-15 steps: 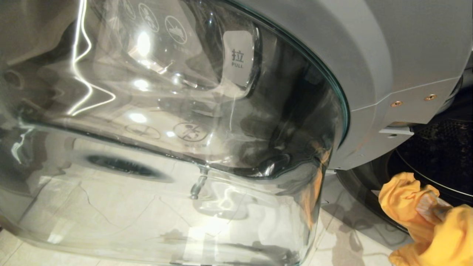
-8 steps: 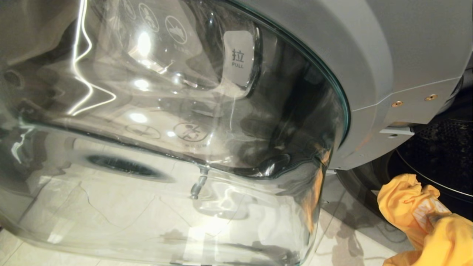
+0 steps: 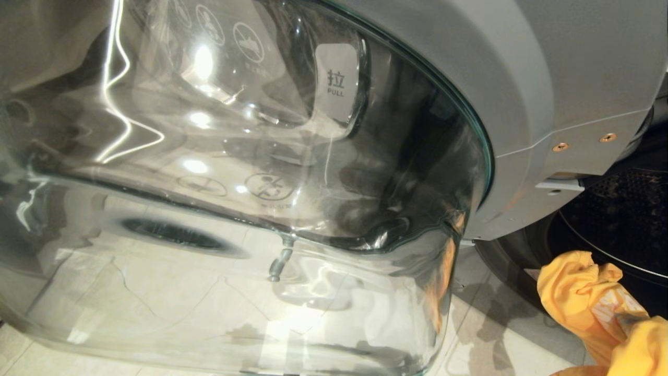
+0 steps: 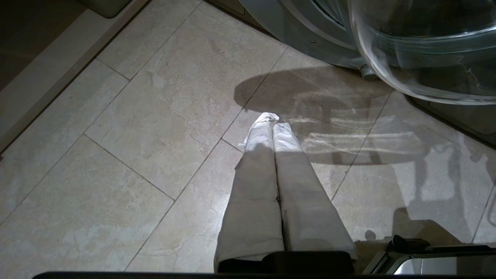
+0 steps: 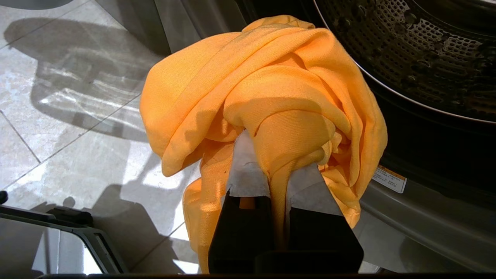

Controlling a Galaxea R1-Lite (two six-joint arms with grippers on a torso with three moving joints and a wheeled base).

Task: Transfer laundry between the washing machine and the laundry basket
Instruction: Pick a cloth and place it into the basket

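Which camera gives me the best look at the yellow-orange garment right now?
The right wrist view: the yellow-orange garment fills the frame, bunched and pinched in the right gripper beside the drum. The head view catches only part of it at its lower right corner; the left wrist view shows none.

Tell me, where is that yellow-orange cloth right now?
The yellow-orange garment is pinched in the right gripper, at the head view's lower right, just outside the washing machine drum opening and above the tiled floor.

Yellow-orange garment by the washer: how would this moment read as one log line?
right gripper: shut on yellow-orange garment, before open drum | left gripper: shut, empty, over floor tiles
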